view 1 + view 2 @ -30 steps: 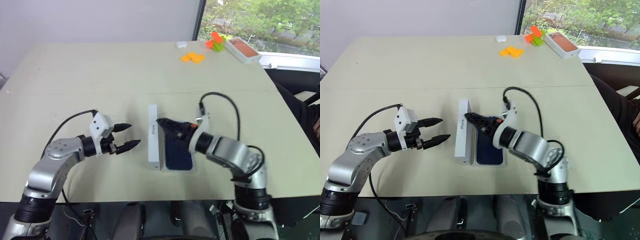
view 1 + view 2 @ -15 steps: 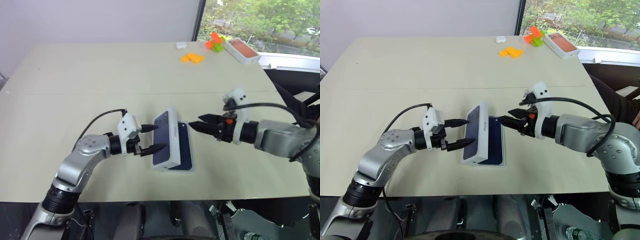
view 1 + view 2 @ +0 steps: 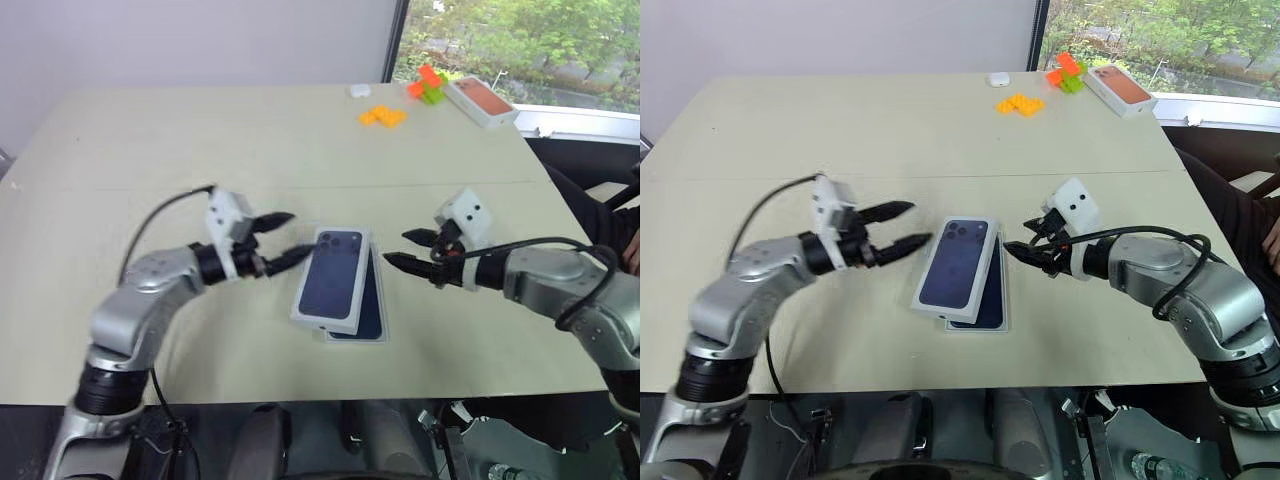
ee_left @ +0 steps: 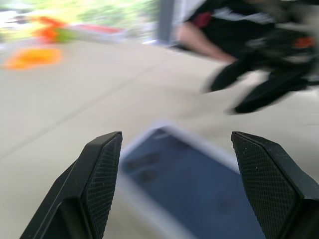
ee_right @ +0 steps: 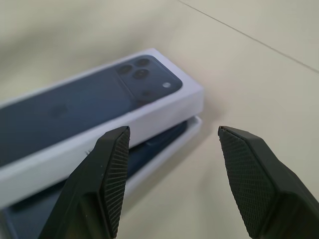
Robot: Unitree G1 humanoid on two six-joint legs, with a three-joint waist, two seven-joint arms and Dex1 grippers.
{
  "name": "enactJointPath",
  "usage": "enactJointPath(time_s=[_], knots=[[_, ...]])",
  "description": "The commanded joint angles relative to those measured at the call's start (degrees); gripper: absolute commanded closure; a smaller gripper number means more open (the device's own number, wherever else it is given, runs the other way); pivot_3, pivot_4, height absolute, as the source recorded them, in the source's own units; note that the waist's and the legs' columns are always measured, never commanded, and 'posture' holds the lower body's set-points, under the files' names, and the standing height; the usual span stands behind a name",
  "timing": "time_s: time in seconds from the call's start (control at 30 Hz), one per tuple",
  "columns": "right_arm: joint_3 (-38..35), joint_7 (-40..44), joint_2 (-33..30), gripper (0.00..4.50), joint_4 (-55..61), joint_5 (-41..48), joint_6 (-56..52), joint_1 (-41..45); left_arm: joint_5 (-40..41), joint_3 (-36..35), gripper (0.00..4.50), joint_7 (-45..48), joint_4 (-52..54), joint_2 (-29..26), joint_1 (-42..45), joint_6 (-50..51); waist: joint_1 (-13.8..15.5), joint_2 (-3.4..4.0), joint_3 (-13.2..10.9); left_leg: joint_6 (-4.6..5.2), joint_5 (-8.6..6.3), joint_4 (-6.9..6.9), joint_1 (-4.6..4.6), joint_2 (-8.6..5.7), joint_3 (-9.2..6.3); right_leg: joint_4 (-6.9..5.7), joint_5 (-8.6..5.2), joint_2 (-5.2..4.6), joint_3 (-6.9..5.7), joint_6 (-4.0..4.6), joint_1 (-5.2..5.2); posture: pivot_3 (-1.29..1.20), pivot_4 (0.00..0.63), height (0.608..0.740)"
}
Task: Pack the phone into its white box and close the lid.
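Observation:
The lid (image 3: 330, 278) lies picture side up, askew over the white box (image 3: 382, 322). It does not sit square on the tray. The phone (image 3: 371, 305) lies dark blue in the box, and a strip of it shows along the lid's right side and near end. My left gripper (image 3: 298, 235) is open just left of the lid's far corner, holding nothing. My right gripper (image 3: 397, 247) is open just right of the box, also holding nothing. In the right wrist view the lid (image 5: 75, 109) overhangs the box rim (image 5: 193, 125) between my fingers (image 5: 107, 174).
At the table's far right lie orange bricks (image 3: 385, 116), an orange and green brick pile (image 3: 428, 85), a box with a salmon top (image 3: 482, 100) and a small white object (image 3: 360, 90). A person in dark clothing (image 3: 620, 225) sits past the right edge.
The lid, standing on its long edge left of the box a second ago, has tipped over onto the box. My right gripper drew back to the right and rolled; the left reached in, then lifted.

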State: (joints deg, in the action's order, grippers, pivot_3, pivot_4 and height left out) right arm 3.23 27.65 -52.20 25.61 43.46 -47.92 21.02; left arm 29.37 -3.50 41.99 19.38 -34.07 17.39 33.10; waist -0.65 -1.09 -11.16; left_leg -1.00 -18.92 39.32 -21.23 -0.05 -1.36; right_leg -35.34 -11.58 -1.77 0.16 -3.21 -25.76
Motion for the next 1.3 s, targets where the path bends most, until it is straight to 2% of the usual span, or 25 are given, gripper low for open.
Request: enactJointPath(time_s=[0.03,0.07,0.1,0.17,0.23,0.27,0.47,0.6,0.87,1.07,1.3], knots=[[1.1,4.1,-0.7,2.37,1.8,-4.1,2.7,0.2,-1.2,-2.3,1.33,-3.8,-1.4,-1.4,-1.5,4.3,0.1,0.0,0.0,0.0,0.0,0.0,0.0,0.0,0.0,0.0,0.0,0.0,0.0,0.0,0.0,0.0,0.15,0.74],[1.6,4.9,-0.7,2.79,1.9,-5.1,2.9,0.1,-0.9,-2.8,1.65,-4.2,-1.4,-1.6,-2.1,4.6,0.1,-0.01,0.0,-0.01,0.01,0.0,0.0,0.0,-0.01,0.0,0.01,-0.02,0.0,0.01,0.03,0.0,0.15,0.74],[2.0,5.3,-0.5,3.52,1.8,-6.2,3.0,0.2,-0.4,-2.4,2.32,-3.2,-0.4,-2.2,-3.0,5.0,0.1,-0.01,0.0,-0.01,0.01,0.02,0.03,0.01,-0.02,0.0,0.01,-0.05,0.0,0.01,0.05,0.0,0.15,0.74],[3.0,6.3,-0.4,4.34,1.5,-8.5,3.3,0.4,-1.5,0.2,3.17,-1.9,1.0,-3.6,-4.4,5.7,0.1,-0.02,0.0,-0.02,0.01,0.03,0.01,0.01,-0.01,0.01,0.01,-0.07,0.0,0.01,0.06,0.0,0.15,0.74],[4.6,7.0,-0.7,4.5,1.7,-11.2,3.2,0.6,-4.2,4.2,4.17,-2.1,1.4,-4.3,-5.2,5.9,0.2,-0.02,0.0,-0.02,0.01,0.03,0.0,-0.02,0.0,0.02,0.0,-0.13,0.0,0.01,0.05,0.0,0.15,0.74],[5.5,7.1,-0.9,4.5,2.0,-12.7,2.8,0.7,-5.8,6.2,4.46,-3.0,1.1,-4.0,-5.2,6.0,0.2,-0.01,0.0,-0.02,0.01,0.03,0.0,-0.03,0.0,0.02,0.0,-0.15,0.0,0.01,0.06,0.0,0.15,0.74],[8.5,6.3,3.0,4.5,1.2,-17.4,1.0,2.1,-8.5,12.4,4.46,-4.5,0.2,0.9,-1.6,6.1,0.2,-0.02,0.0,-0.1,0.05,0.04,0.0,-0.1,-0.02,0.0,0.02,-0.22,-0.01,0.02,0.07,0.0,0.15,0.74],[8.9,6.3,5.0,4.5,1.7,-19.1,0.2,2.2,-6.9,13.0,4.46,-4.0,0.7,3.3,-0.2,7.5,0.0,-0.02,0.0,-0.11,0.06,0.04,0.06,-0.1,-0.03,-0.11,0.02,-0.18,-0.01,0.02,0.07,0.0,0.15,0.74],[8.2,7.6,6.4,4.5,2.8,-20.5,-0.5,1.7,-4.3,15.5,4.46,1.5,5.8,2.2,-2.0,8.7,0.0,-0.02,0.0,-0.13,0.07,0.04,0.09,-0.09,-0.02,-0.15,0.02,-0.15,0.0,0.03,0.07,0.0,0.15,0.74],[7.3,10.4,4.8,4.5,4.4,-20.3,-0.3,-0.2,-1.8,14.4,4.46,1.9,7.2,2.5,-1.8,11.5,0.1,-0.02,0.0,-0.13,0.07,0.04,0.11,-0.09,-0.04,-0.16,0.02,-0.15,-0.01,0.03,0.1,0.0,0.15,0.74],[7.2,12.3,3.7,4.5,5.8,-20.9,0.0,-2.0,-2.6,15.2,4.46,1.3,6.5,3.8,-0.9,10.6,0.1,-0.02,0.0,-0.13,0.07,0.04,0.35,-0.1,-0.03,-0.13,0.01,-0.15,0.0,0.03,0.33,0.0,0.15,0.74]])
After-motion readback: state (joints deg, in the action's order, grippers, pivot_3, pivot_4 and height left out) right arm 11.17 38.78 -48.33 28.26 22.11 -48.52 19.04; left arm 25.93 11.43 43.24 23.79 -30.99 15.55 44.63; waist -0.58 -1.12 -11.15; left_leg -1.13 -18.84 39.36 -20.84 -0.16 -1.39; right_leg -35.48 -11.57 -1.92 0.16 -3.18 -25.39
